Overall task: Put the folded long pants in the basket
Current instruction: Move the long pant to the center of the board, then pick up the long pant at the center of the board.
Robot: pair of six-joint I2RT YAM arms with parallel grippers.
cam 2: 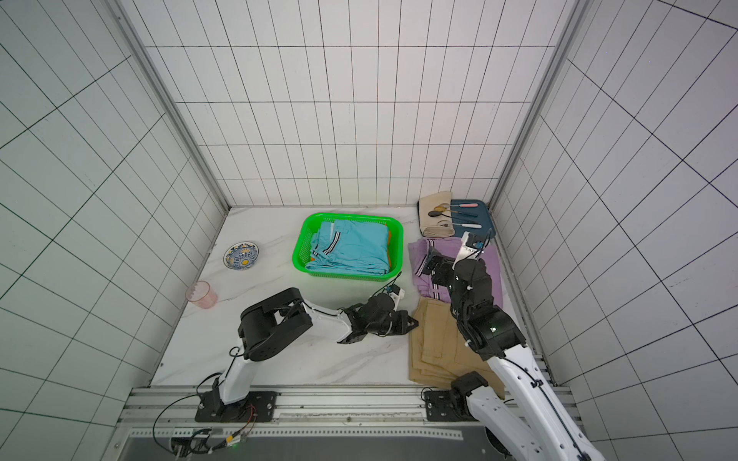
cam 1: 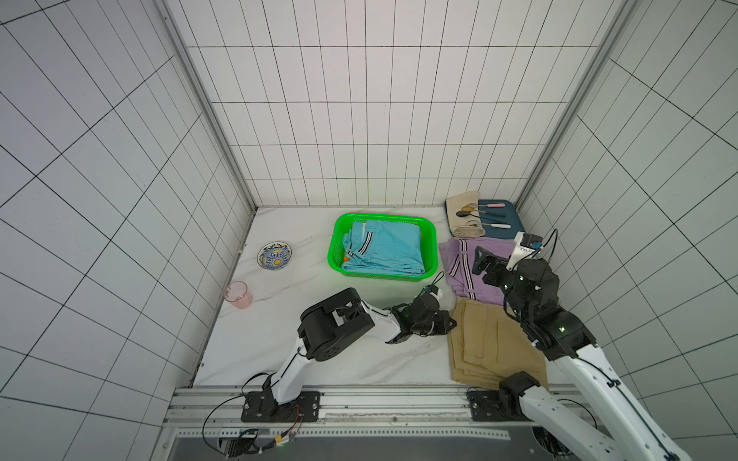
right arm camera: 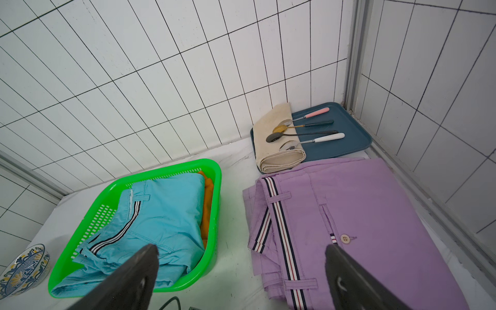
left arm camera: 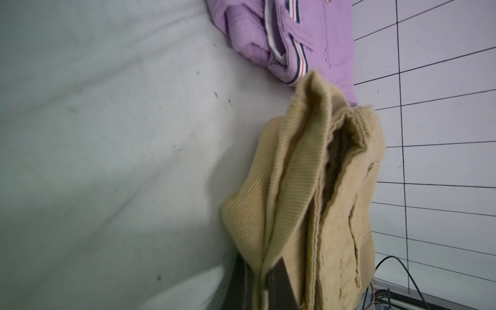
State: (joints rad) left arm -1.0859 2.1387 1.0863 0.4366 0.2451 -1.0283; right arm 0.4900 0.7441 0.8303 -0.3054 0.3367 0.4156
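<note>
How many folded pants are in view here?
4. In the basket, blue pants cover most of the orange pants; lilac pants lie beside it; khaki pants lie nearer the robot, gripped by the left end effector. More could hide underneath.

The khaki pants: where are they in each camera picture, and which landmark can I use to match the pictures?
Top view: khaki pants at lower right of centre.
Top view: same place, lower right of centre.
Left wrist: right of centre, an edge pinched in the left claw.
Right wrist: not in it.
Landmark: lilac pants, seen in all four views, next to the khaki pair.
</note>
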